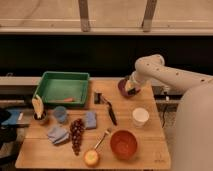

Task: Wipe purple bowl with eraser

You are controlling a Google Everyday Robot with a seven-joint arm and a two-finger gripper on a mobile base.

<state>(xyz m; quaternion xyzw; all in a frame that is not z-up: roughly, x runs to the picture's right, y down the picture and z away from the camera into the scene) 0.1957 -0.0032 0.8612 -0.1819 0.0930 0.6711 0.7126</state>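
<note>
The purple bowl (121, 86) is small, dark and glossy, and it sits at the table's far right edge. My gripper (131, 88) hangs at the end of the white arm, low over the bowl's right side and above its rim. The gripper is shut. I can't make out the eraser at its tip or inside the bowl. The arm hides the bowl's right part.
A green tray (65, 76) stands at the back left. A dark block (97, 97) and a black-handled tool (110, 112) lie mid-table. A white cup (140, 116), an orange bowl (123, 144), grapes (76, 134), blue cloths (57, 134) and a yellow fruit (91, 158) fill the front.
</note>
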